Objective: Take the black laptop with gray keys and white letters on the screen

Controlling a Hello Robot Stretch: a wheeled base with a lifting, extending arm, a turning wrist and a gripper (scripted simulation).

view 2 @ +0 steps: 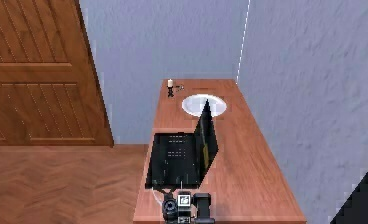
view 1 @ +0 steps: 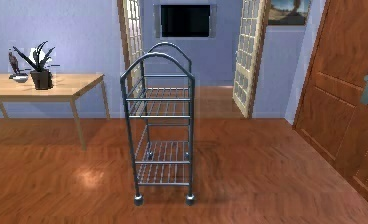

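1. Blue walls and a wood floor. A wooden desk [view 2: 242, 170] stands against the wall, with a brown door [view 2: 42, 80] well off to the pincer's side, toward the arm side view's left.
2. The pincer [view 2: 170, 200] is at the desk's near edge, low in the arm side view.
3. The black laptop [view 2: 177, 158] lies on the desk just beyond the pincer, straight out along the reach, lid up.
4. The key deck is nearest the pincer. The screen [view 2: 205, 140] stands along the deck's edge on the pincer's other side from the door. It is seen almost edge-on, so no letters can be made out.
5. Key relation: the hinge line, which is the long axis, runs away from the pincer, roughly in line with the reach and not across it.
6. Pincer state: spread or pressed together, cannot tell. Whether it holds anything also cannot be told, since the laptop sits on the desk right at or behind it.
7. Farther out past the laptop are a white round dish [view 2: 199, 103] and a small dark object [view 2: 170, 90]. Both are well apart from the pincer.
8. Judgement: the laptop is not yet lifted. The grab likely wants the near deck edge. The risk is the upright lid folding or the deck sliding toward the dish.
9. In the forward view a wire cart [view 1: 162, 120] stands mid-floor, with no bearing on the reach.
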